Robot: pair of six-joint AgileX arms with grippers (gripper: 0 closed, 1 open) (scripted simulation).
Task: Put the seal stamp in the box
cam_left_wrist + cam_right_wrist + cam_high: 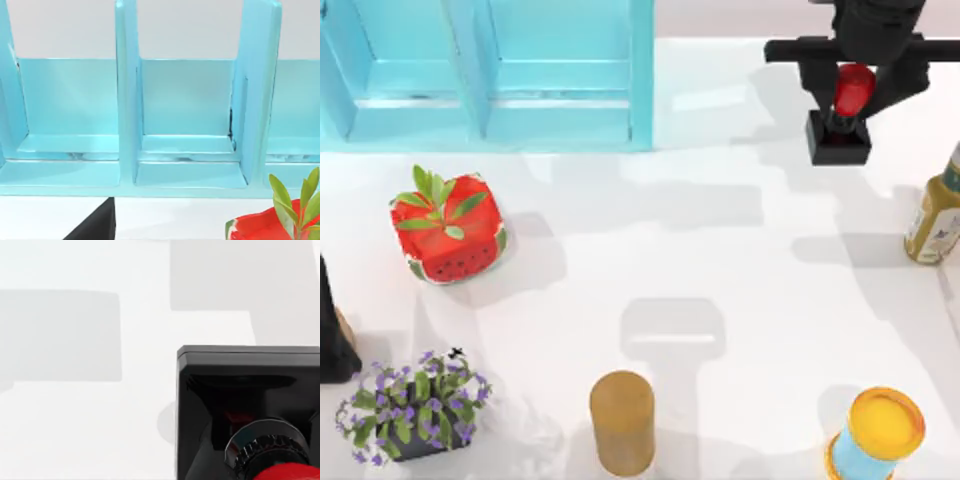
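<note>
Top view: your right gripper (847, 95) clasps the red-knobbed, black-based seal stamp (844, 112), well right of the large light-blue divided box (642, 75).
Left wrist view: box compartments (187, 95) facing you; left gripper's state cannot be told.
Right wrist view: stamp's black base (250, 405) above white table (75, 415).

**Count of things on the table**

One seal stamp (845, 110) with a black base and a red knob. One light-blue box (490, 75); the left wrist view shows two upright dividers in it and three compartments between and beside them. One red watermelon-patterned cube (448, 228) with a green sprig on top. One potted plant (412, 405) with small purple flowers. One amber cylinder (622, 422) standing near the front edge. One blue can (875, 438) with a yellow lid. One olive-yellow bottle (937, 212) at the right edge. Two robot arms: the right gripper (850, 85) over the stamp, and a dark part of the left arm (332, 335) at the left edge.
</note>
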